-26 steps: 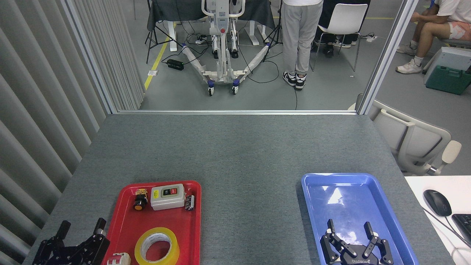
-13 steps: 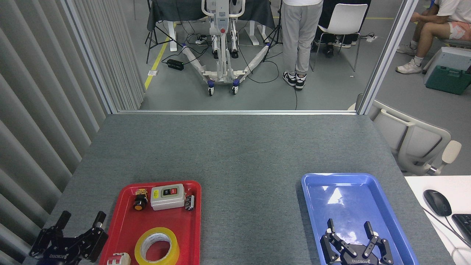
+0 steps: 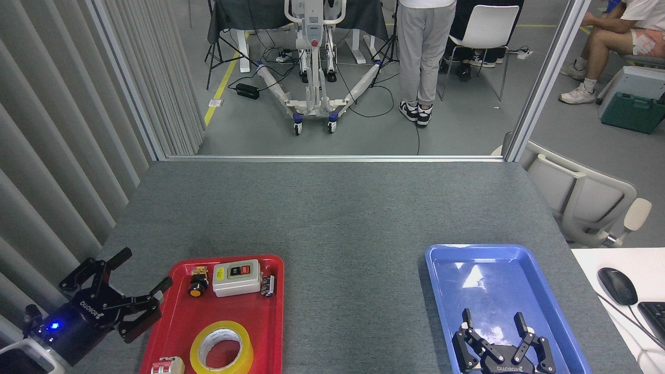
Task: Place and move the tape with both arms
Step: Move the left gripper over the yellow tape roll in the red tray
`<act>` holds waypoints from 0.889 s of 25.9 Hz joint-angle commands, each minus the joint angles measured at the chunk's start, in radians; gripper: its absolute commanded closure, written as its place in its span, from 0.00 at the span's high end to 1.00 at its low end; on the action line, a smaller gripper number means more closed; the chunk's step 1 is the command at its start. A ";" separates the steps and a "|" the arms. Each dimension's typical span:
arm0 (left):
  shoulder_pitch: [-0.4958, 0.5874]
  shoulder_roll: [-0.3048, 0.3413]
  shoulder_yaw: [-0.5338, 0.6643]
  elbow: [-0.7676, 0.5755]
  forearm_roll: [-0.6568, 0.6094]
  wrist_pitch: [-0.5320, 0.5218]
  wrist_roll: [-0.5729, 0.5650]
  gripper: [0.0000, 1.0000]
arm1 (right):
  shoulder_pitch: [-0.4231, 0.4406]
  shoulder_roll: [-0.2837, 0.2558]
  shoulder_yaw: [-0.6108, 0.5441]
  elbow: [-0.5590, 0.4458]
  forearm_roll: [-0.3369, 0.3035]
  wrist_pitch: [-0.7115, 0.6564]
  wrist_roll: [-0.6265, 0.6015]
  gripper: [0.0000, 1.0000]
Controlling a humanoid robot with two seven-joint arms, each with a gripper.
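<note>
Since the earlier frame my left hand (image 3: 141, 283) has risen beside the red tray (image 3: 171, 311), fingers spread wide, empty. Tape (image 3: 222, 347) lies flat in that tray's near end. Right hand (image 3: 494, 326) hovers over the blue tray (image 3: 441, 270), fingers apart, empty.

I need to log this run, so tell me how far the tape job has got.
Nothing looks done: the tape lies flat in the red tray, untouched. In hand: the left gripper is open beside that tray's left edge, holding nothing. The right gripper hangs open over the empty blue tray. Picking up, placing and moving the tape all remain.
</note>
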 commanded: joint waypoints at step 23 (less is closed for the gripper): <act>-0.294 0.028 -0.363 0.059 0.002 -0.066 -0.739 0.91 | 0.002 0.000 0.000 0.000 0.000 -0.002 -0.001 1.00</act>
